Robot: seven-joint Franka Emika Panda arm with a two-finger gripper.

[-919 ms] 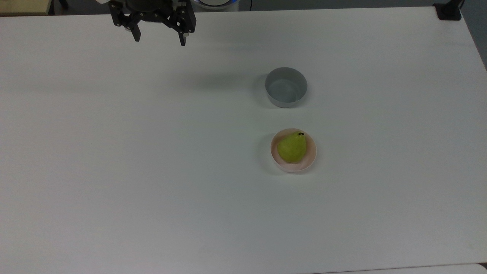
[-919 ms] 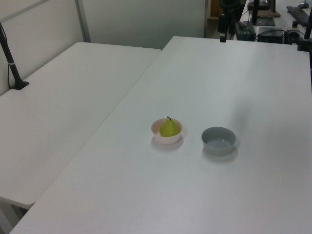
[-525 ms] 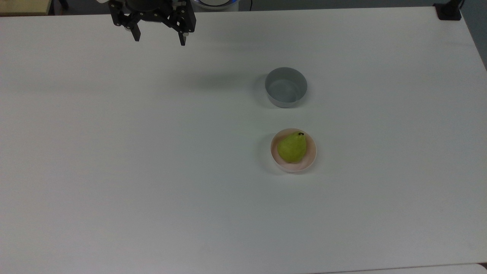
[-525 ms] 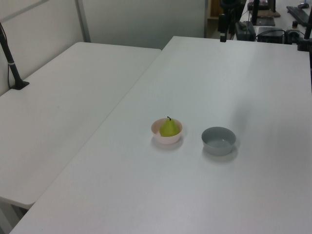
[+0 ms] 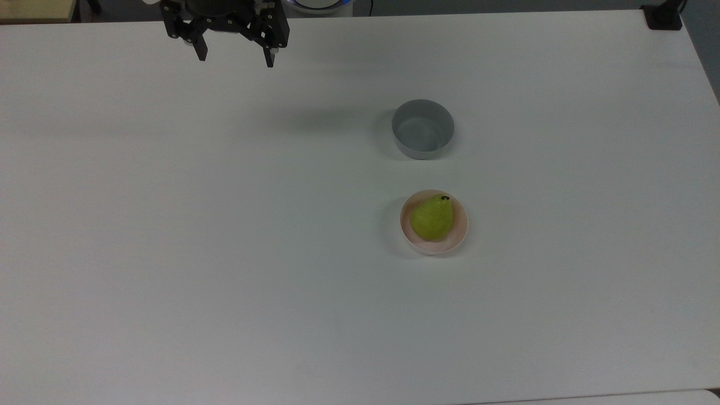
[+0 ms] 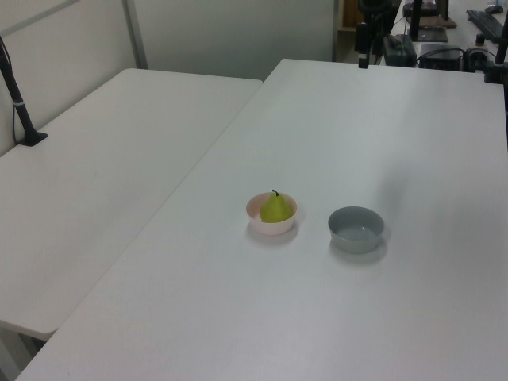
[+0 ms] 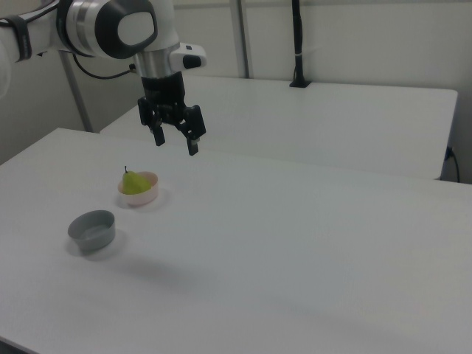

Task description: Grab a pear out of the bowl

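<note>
A yellow-green pear (image 5: 432, 218) (image 6: 275, 209) (image 7: 133, 183) with a dark stem stands upright in the pale pink bowl (image 5: 459, 233) (image 6: 255, 217) (image 7: 150, 193) near the table's middle. My gripper (image 5: 236, 58) (image 7: 175, 145) hangs open high above the table at the top view's upper left, far from the bowl, with nothing between its black fingers. In the right view it hovers above and to the right of the pear.
An empty grey bowl (image 5: 422, 129) (image 6: 356, 228) (image 7: 92, 229) sits close to the pink one. A black post mount (image 5: 664, 17) stands at the table's far corner in the top view. A second white table (image 6: 87, 182) adjoins this one.
</note>
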